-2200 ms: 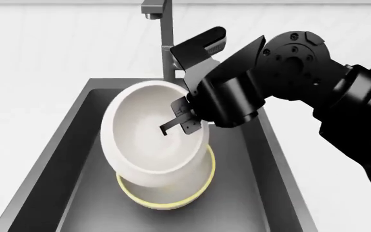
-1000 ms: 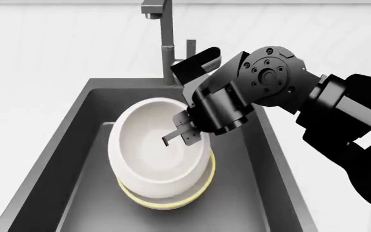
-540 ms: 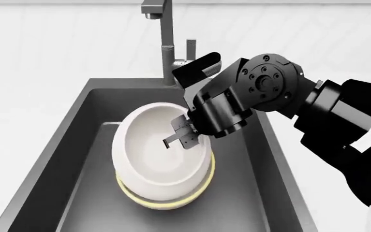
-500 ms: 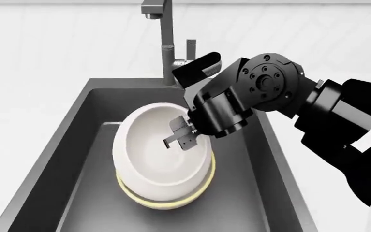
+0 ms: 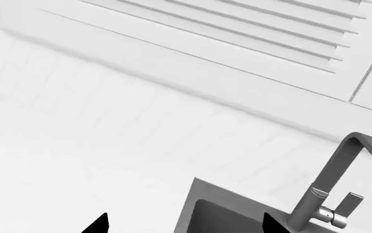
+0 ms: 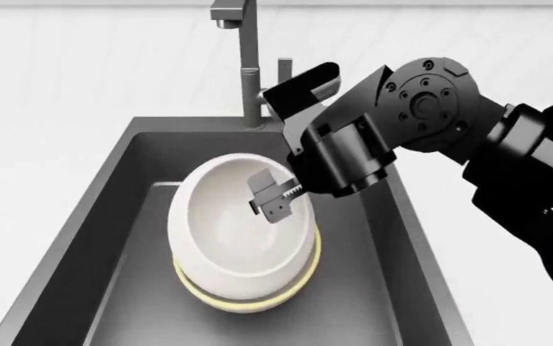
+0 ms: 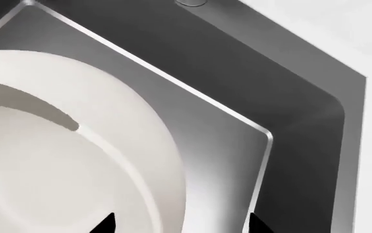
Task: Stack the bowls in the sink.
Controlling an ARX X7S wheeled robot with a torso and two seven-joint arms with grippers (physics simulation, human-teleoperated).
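1. The bowls sit stacked inside the sink: the larger white bowl rests in the smaller cream bowl, whose pale yellow rim shows as a crescent below and to the right of the white one. The stack lies toward the middle of the basin, in front of the faucet.

2. The left gripper shows only in the left wrist view, as two dark fingertips at the frame edge, set apart with nothing between them. It is off to the side of the sink's corner, with the faucet beyond it and the white counter underneath.

3. The right gripper hangs over the right part of the white bowl's opening, just inside its rim, between the faucet and the bowl's centre. Its jaws stand spread apart and hold nothing; whether a fingertip touches the bowl's rim cannot be told.

4. In the right wrist view the white bowl fills the area below the gripper, with the two dark fingertips showing apart at the frame edge, one over the bowl's wall and the other over the sink floor beside it.

5. The right arm reaches in from the sink's right side, crossing above the basin's right wall.
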